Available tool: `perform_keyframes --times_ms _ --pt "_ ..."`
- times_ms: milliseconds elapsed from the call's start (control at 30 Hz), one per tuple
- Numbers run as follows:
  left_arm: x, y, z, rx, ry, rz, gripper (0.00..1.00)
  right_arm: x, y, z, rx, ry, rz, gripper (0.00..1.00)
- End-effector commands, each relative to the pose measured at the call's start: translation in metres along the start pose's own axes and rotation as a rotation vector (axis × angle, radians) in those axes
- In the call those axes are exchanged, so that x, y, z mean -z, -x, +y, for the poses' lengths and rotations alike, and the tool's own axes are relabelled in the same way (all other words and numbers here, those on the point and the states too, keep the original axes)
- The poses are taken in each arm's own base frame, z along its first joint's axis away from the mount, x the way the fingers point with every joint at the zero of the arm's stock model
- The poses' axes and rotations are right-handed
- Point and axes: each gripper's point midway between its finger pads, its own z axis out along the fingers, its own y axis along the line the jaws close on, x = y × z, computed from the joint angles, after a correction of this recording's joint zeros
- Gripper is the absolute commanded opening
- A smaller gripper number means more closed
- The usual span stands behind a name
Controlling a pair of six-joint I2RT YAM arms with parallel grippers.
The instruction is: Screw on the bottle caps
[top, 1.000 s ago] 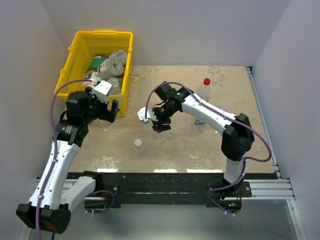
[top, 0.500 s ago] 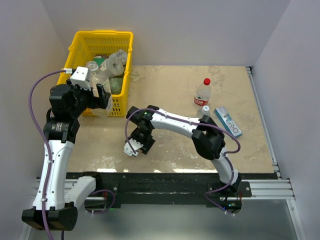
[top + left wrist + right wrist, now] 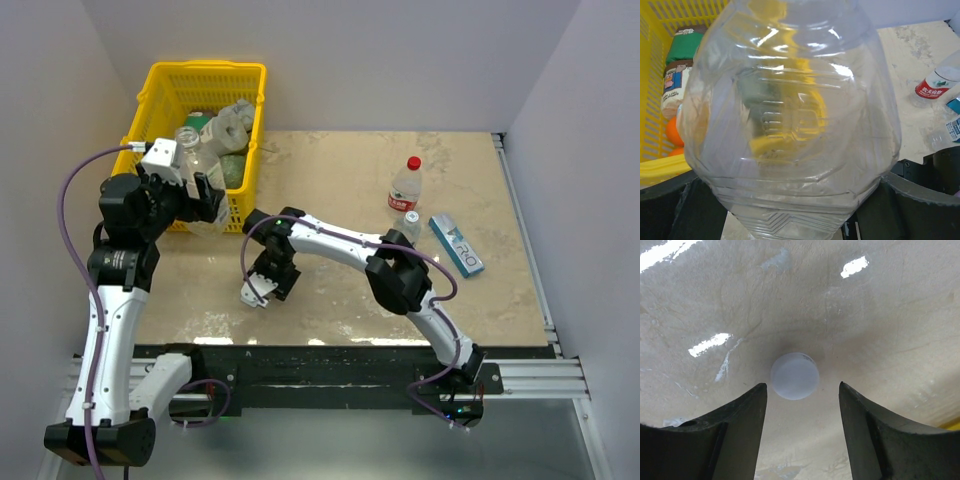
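Observation:
My left gripper is shut on a large clear unlabelled bottle, holding it beside the yellow basket; the bottle fills the left wrist view. My right gripper is open, low over the table, its fingers standing either side of a white cap that lies just beyond their tips, untouched. In the top view the right gripper hides this cap. A red-labelled bottle with a red cap stands at the right. A short blue-labelled bottle stands in front of it.
The yellow basket at the back left holds several items. A flat blue-and-white box lies to the right of the bottles. The right arm stretches across the table's middle to the left. The red-labelled bottle shows at the left wrist view's right edge.
The right arm has swung from the table's middle to the left and near side, coming down over the white cap. The left arm has drawn back and up beside the basket.

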Motion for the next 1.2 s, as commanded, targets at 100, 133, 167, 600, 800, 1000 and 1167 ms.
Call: perform_keyframes --times_ms 100,133,167,600,800,1000,1167 --pt "0.001 0.01 -0.005 0.01 -0.029 -0.055 0.0 0.002 -0.007 0.007 0.035 0.074 0.045 0.58" --pt "0.001 0.01 -0.005 0.011 -0.029 -0.053 0.0 0.001 -0.008 0.011 0.034 0.09 0.047 0.57" --pt "0.0 0.009 -0.006 0.013 -0.032 -0.05 0.0 -0.001 -0.008 0.013 0.033 0.097 0.046 0.57" --pt "-0.002 0.005 -0.008 0.018 -0.047 -0.042 0.0 0.0 -0.002 0.014 0.025 0.086 0.028 0.55" --pt "-0.004 0.003 -0.009 0.02 -0.058 -0.039 0.0 -0.001 0.0 0.019 0.036 0.098 0.025 0.54" --pt "-0.005 -0.001 -0.009 0.023 -0.062 -0.031 0.0 -0.002 0.004 0.02 0.04 0.101 0.015 0.51" --pt "-0.006 -0.003 -0.011 0.027 -0.073 -0.028 0.0 -0.002 0.006 0.021 0.045 0.106 0.012 0.51"
